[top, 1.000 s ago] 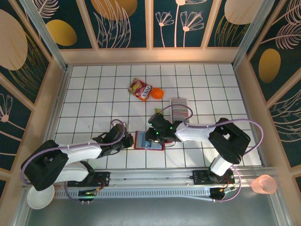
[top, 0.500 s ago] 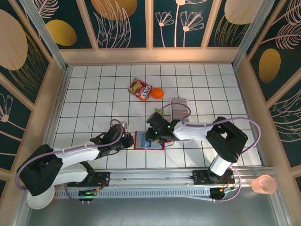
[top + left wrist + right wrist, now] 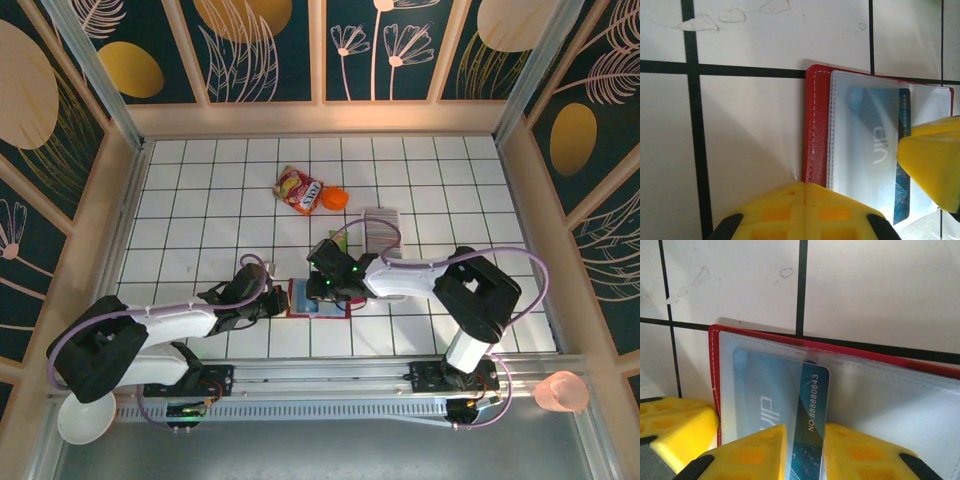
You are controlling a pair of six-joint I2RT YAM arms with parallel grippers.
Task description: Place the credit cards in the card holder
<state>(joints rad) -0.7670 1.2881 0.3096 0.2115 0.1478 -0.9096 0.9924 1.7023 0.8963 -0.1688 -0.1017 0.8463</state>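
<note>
The card holder (image 3: pixel 318 298) is a red wallet lying open on the tiles, its clear pockets (image 3: pixel 880 390) facing up. A blue credit card (image 3: pixel 812 410) lies flat, mostly slid under the left pocket (image 3: pixel 865 145), with its numbered strip still bare. My right gripper (image 3: pixel 805 440) stands over that strip, its yellow fingers (image 3: pixel 747 455) a narrow gap apart, one on each side and not pinching the card. My left gripper (image 3: pixel 805 186) is shut with nothing in it, its tips pressed against the holder's red edge (image 3: pixel 816 130). More credit cards sit stacked (image 3: pixel 382 230) behind the right arm.
A red-and-yellow snack packet (image 3: pixel 298 189) and an orange object (image 3: pixel 334 198) lie farther back on the tiled floor. A white bowl (image 3: pixel 85 420) and a pink cup (image 3: pixel 560 392) stand outside the near rail. Wooden walls (image 3: pixel 125 215) ring the work area.
My right gripper has narrowed its jaws and edged slightly left over the holder. The left gripper has stayed shut at the holder's edge.
</note>
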